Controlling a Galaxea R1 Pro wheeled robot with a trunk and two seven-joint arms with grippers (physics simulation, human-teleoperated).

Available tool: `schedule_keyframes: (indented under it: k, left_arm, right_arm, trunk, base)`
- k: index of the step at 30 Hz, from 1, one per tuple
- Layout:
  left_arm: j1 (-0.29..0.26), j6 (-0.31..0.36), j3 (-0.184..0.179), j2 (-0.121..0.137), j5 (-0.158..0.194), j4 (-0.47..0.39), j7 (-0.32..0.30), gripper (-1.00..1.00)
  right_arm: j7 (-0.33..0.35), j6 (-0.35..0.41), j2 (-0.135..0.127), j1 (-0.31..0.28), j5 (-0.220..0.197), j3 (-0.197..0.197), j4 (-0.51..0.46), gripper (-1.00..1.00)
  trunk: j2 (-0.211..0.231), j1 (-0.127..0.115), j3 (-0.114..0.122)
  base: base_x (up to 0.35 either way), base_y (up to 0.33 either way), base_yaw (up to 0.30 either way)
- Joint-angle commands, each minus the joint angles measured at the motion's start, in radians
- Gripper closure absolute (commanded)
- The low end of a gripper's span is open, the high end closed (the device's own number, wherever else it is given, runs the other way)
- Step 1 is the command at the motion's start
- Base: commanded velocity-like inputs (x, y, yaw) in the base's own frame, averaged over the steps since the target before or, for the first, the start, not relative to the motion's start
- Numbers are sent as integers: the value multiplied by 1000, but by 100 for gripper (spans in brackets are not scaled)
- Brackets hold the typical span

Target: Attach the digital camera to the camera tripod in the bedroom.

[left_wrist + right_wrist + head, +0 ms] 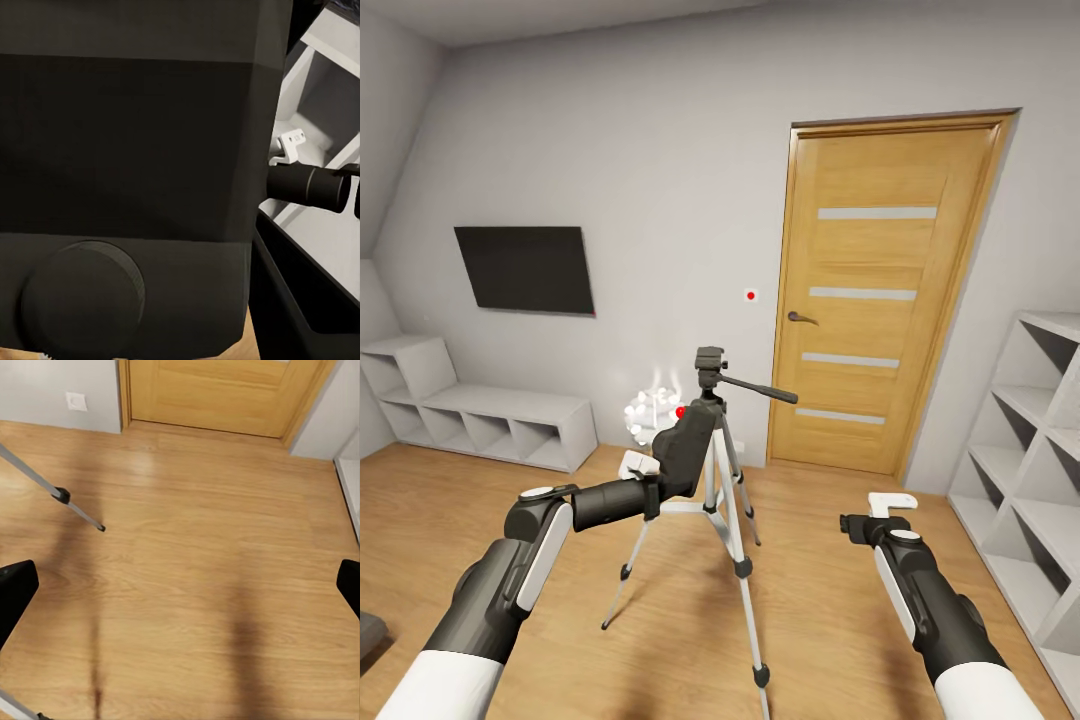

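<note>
At tripod head: left gripper raised against camera tripod, jaw state unreadable.
Right gripper: spread open above wood floor.

Ahead of you, an oak door with frosted strips, a black wall TV to its left, low white cube shelves beneath, taller white shelves at your right, light wood floor.
</note>
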Motion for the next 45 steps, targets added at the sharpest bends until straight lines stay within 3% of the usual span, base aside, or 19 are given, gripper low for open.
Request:
schedule_keyframes:
  k: [1,16,34,45]
  left_arm:
    - [0,5,-1,1,6,0,-1,100]
    - [0,5,-1,1,6,0,-1,100]
    - [0,5,-1,2,6,0,-2,100]
    - [0,5,0,3,6,0,-2,100]
  right_arm:
    - [-1,6,0,0,4,0,-1,-100]
    - [-1,6,0,0,9,0,-1,-100]
    - [-2,6,0,0,10,-2,-4,-100]
    - [-4,6,1,0,10,-2,-4,-100]
  trunk:
    - [-1,0,0]
    - [-1,0,0]
    - [-1,0,0]
    - [-1,0,0]
  base:
    - [0,0,0]
    - [3,5,0]
    - [170,261,-2]
    - [57,57,-231]
